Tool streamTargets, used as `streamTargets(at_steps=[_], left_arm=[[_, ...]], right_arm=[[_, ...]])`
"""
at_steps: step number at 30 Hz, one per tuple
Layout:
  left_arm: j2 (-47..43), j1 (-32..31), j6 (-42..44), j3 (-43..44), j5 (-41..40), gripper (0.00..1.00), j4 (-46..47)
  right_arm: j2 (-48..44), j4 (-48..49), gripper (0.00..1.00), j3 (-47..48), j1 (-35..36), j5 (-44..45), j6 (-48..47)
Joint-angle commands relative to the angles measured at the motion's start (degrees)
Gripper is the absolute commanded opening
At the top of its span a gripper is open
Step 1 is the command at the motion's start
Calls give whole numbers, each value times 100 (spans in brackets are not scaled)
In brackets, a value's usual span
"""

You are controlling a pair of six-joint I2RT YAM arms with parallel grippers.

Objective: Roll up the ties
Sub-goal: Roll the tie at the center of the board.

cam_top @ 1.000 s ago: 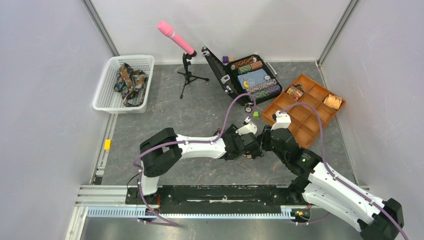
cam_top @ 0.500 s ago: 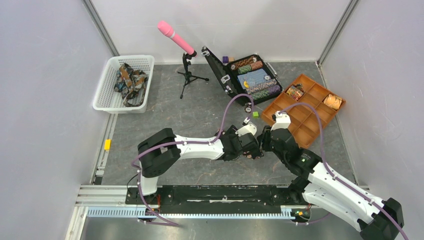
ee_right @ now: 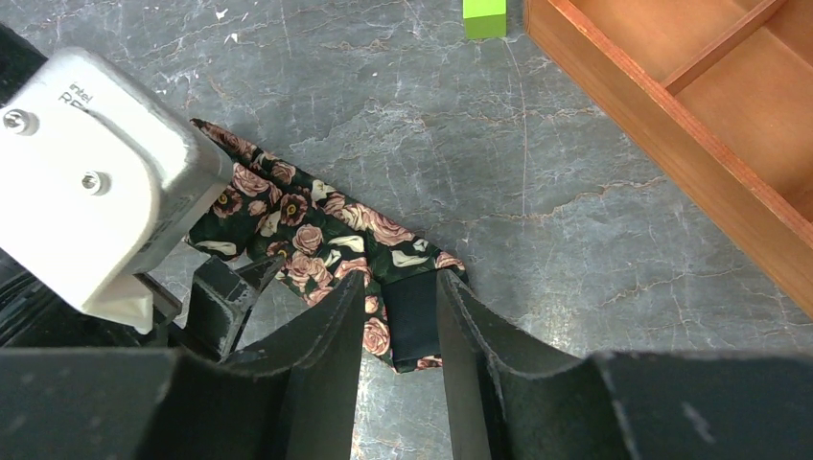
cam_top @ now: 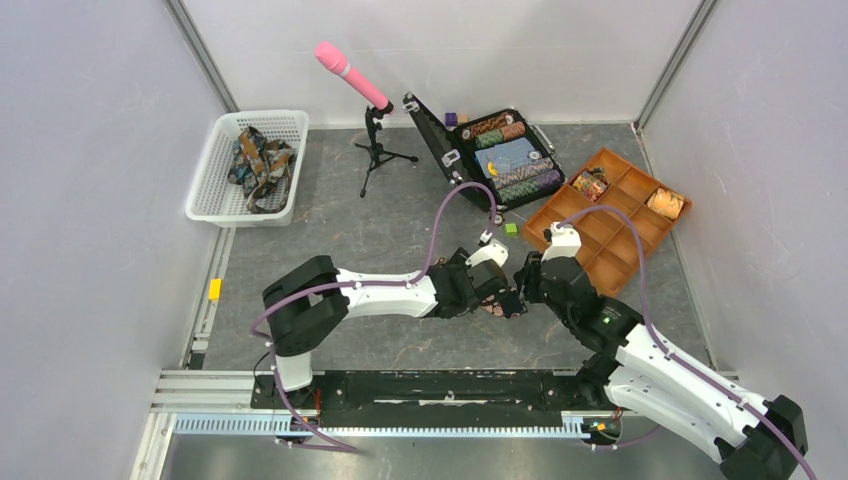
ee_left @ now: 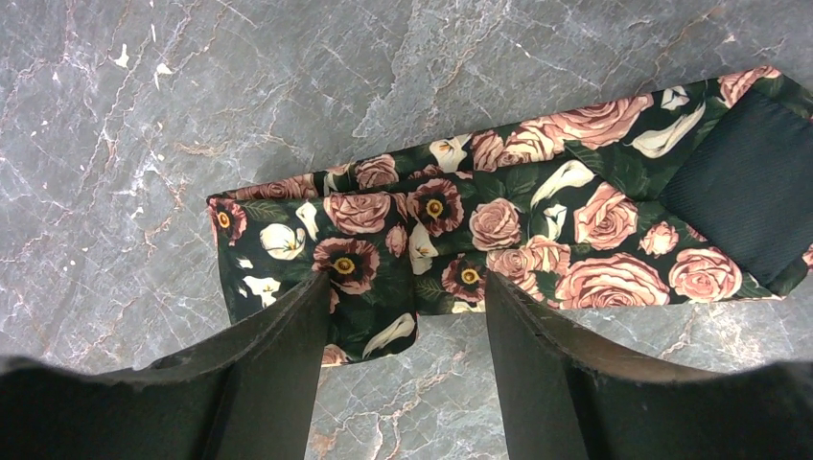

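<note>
While the left hand (ee_left: 407,287) gapes wide over the folded end of the rose-print tie (ee_left: 537,220), the right hand (ee_right: 401,280), narrower yet unclosed, flanks its dark-lined tip

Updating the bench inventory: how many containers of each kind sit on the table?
White mesh basket: 1
Black chip case: 1
Orange wooden tray: 1
Total: 3

No text is legible; small print on the white housing (ee_right: 96,177) is unreadable.
</note>
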Motion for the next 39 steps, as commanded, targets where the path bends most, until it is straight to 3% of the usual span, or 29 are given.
streamTargets(at_steps=[1, 20, 26, 31, 39], left_arm=[[-275, 38, -255, -100, 298, 66, 148], [-2297, 312, -111, -926, 367, 68, 1008], [-2869, 1194, -852, -1616, 1353, 68, 1323], [-3399, 2028, -1503, -2490, 2317, 70, 2019], [-3556, 2998, -2126, -3394, 3970, 71, 3281]], right_arm=[[-10, 204, 40, -20, -14, 41, -8], [150, 339, 40, -18, -13, -57, -45], [140, 540, 41, -93, -16, -229, -101], [401, 1095, 40, -130, -12, -881, -192], [1448, 2132, 29, 47, -4, -1909, -7]])
